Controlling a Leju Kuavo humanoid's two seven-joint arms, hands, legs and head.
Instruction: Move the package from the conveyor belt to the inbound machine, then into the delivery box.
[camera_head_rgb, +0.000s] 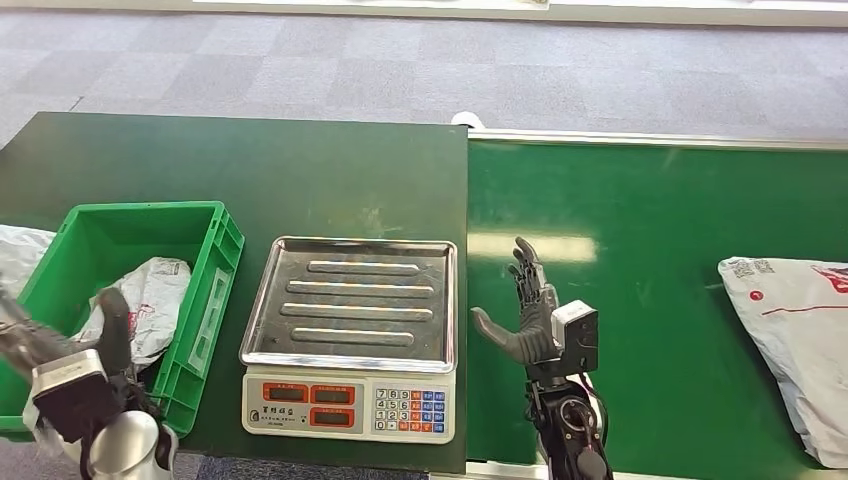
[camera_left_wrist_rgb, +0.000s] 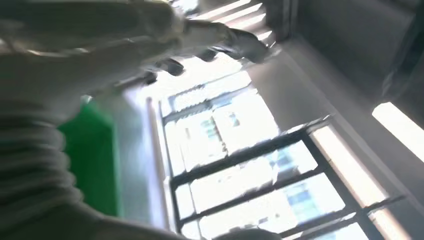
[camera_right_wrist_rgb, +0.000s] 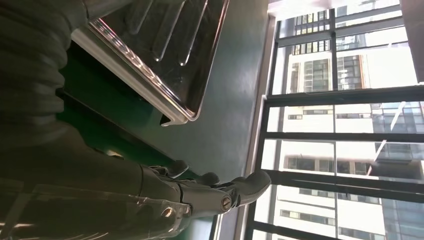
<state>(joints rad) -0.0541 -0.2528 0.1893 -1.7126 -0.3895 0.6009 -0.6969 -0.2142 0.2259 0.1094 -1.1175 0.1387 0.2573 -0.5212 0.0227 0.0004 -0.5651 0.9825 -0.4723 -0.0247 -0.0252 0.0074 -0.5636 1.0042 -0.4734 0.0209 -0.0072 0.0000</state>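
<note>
A white plastic package (camera_head_rgb: 795, 345) lies on the green conveyor belt (camera_head_rgb: 640, 230) at the far right edge. My right hand (camera_head_rgb: 528, 312) hovers over the belt's left part, open with fingers spread and empty, well left of that package. The scale with its steel tray (camera_head_rgb: 355, 300) sits beside it on the dark table. A green delivery box (camera_head_rgb: 205, 290) at the left holds a white package (camera_head_rgb: 145, 300). My left hand (camera_head_rgb: 75, 350) is raised over the box's near side, fingers spread, nothing in it. In the right wrist view the right hand (camera_right_wrist_rgb: 190, 195) sits beside the steel tray (camera_right_wrist_rgb: 150, 50).
The scale's keypad and red displays (camera_head_rgb: 350, 405) face the near table edge. Grey carpet floor (camera_head_rgb: 400, 60) lies beyond the table. Another white bag (camera_head_rgb: 20, 255) lies left of the box. Bare belt stretches between my right hand and the package.
</note>
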